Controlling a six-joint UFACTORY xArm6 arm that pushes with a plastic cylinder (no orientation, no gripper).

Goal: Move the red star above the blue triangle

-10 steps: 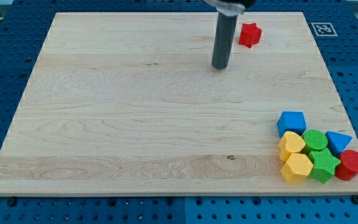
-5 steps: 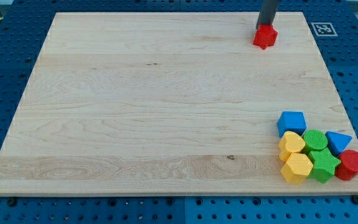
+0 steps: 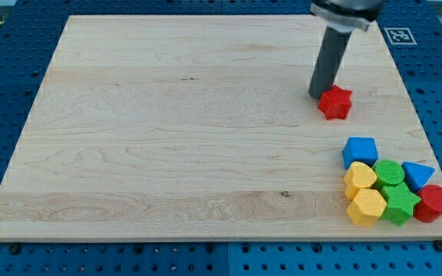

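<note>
**Rod and red star, upper right of board**

Rod: dark, near upright, leaning slightly toward the view's left at its lower end; entered from the view's top edge. My tip (image 3: 318, 95) rested on the wooden board (image 3: 167, 138), touching or just beside the upper-left edge of the red star (image 3: 334, 102). No fingers or jaws fitted; nothing gripped, only the bare rod end set against the block.

Red star: lay flat, right of centre in the board's upper half, above the cluster and well apart from it. No long axis made out; direction of its points too small to tell.

Cluster, 7 blocks, lower right corner: blue cube (image 3: 359, 151), blue triangle (image 3: 417, 175), green cylinder (image 3: 390, 172), green star (image 3: 400, 202), red cylinder (image 3: 434, 203), yellow heart (image 3: 359, 179), yellow hexagon (image 3: 367, 206).
</note>
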